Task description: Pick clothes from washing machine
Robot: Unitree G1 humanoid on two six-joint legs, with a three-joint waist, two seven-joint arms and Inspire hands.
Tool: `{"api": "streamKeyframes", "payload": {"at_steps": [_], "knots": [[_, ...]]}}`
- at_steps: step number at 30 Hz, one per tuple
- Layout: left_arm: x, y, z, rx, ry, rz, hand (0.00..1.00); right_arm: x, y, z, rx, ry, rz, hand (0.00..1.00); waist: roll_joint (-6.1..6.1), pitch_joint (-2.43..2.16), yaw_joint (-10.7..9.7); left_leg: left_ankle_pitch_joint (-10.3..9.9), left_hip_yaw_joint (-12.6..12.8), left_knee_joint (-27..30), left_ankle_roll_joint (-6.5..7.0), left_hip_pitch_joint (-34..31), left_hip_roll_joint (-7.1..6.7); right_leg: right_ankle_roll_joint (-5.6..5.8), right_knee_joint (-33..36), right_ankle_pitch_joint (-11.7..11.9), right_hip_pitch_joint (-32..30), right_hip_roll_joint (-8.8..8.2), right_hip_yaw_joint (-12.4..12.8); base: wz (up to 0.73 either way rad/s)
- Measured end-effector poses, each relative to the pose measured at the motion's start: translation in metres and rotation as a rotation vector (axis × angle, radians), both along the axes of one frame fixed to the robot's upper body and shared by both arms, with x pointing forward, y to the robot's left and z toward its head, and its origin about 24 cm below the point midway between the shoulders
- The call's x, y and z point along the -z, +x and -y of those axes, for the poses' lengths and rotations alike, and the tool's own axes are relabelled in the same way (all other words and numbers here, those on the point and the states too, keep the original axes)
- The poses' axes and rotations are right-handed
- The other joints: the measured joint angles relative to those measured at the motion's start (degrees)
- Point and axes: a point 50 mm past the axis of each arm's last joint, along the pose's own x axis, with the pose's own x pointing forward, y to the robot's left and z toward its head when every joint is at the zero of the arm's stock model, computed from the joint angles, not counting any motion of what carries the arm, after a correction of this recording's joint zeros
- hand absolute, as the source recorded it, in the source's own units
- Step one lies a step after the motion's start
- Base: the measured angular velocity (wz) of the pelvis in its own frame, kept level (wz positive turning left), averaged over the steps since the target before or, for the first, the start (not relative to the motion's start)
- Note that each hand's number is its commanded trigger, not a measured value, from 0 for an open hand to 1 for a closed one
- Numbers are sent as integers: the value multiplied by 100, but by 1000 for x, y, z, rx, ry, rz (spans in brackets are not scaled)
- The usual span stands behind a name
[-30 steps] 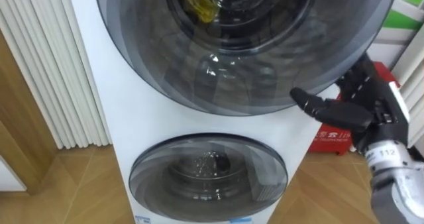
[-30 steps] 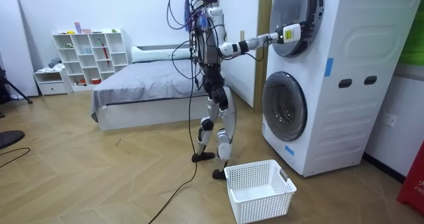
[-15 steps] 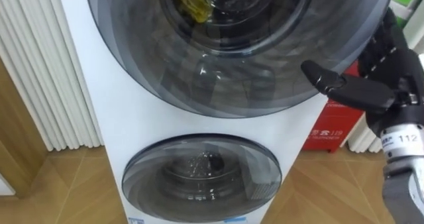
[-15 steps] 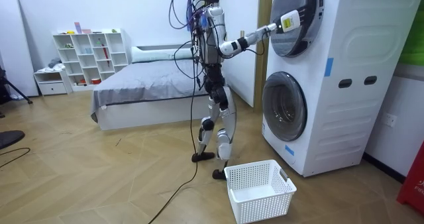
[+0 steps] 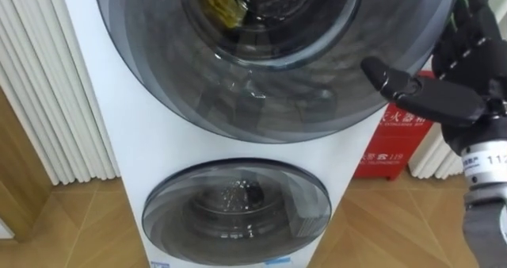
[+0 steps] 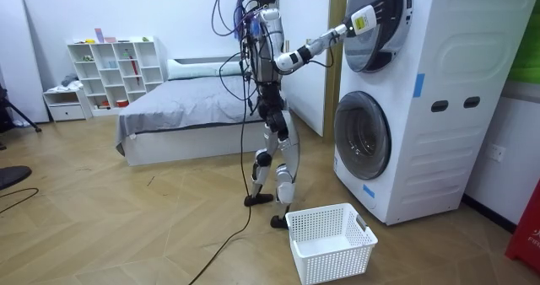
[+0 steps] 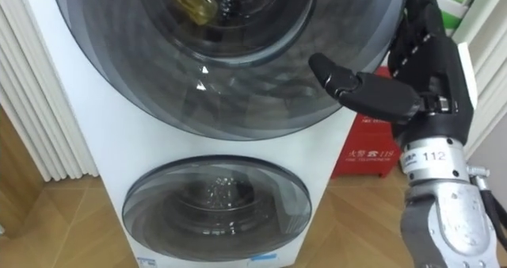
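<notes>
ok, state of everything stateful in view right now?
Upper washer door: looks shut.
Lower washer door: shut.
Yellow cloth: inside, behind the upper door's glass.
Right robot hand: open, at the upper door's right rim.
Laundry basket: upright, empty.

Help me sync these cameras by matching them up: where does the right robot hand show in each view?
Left eye view: the right robot hand is at the right edge, at the rim of the upper door.
Right eye view: right of centre, at the same rim.
Room view: near the top, right of centre, at the upper door.
Shared landmark: the lower door, directly beneath the upper one.
</notes>
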Motion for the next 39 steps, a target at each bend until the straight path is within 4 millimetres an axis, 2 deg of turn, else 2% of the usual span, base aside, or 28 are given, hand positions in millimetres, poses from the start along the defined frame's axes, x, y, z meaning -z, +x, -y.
{"api": "streamKeyframes", "payload": {"at_steps": [7,12,16,32,39], "knots": [[-1,0,-3,18,13,-6,0,-7,-3,-4,-35,-48,19,0,-31,-1,4,-1,117,-1,-3,-15,1,-29,83,-19,-117,12,67,-10],[-4,-2,-12,29,34,-11,0,-12,-4,-2,-50,-95,29,0,-154,-48,16,1,208,8,-7,-42,11,-49,95,-8,-194,36,119,-10],[-5,-1,-17,35,46,-13,0,-13,-4,-1,-66,-118,29,0,-203,-67,-2,1,242,10,-7,-29,11,-56,91,-3,-197,44,160,-6],[-3,-6,-19,27,36,-54,0,-16,-6,-8,-205,-144,45,0,-231,-47,-108,17,413,4,-102,33,115,-156,48,53,-204,210,357,-5],[-3,-4,-20,52,35,-54,0,-16,-7,-9,-261,-76,49,0,-239,-33,-129,-2,444,-5,-143,35,133,-192,46,76,-227,246,391,-4]]}}
